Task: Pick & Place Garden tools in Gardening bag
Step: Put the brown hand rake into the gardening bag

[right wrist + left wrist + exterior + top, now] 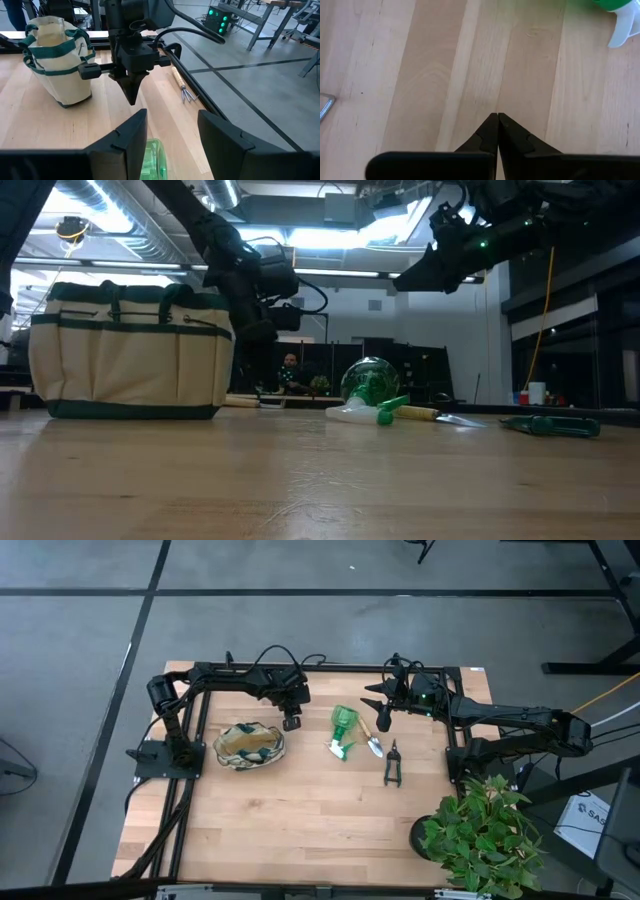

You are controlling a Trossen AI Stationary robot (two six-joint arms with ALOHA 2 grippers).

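The cream gardening bag [248,744] with green trim stands open at the table's left; it also shows in the low view [130,350]. The green spray bottle [344,726], the wooden-handled trowel [377,738] and the black shears [393,764] lie at the table's middle. The thin rake [181,84] lies by the far edge. My left gripper [292,723] is shut and empty, above the table between bag and bottle. My right gripper [170,130] is open and empty, raised above the spray bottle [152,157].
A leafy potted plant [485,835] stands at the table's near right corner. Bare wood lies along the near half of the table [300,830]. The black frame rails [180,790] run along the table's left side and far edge.
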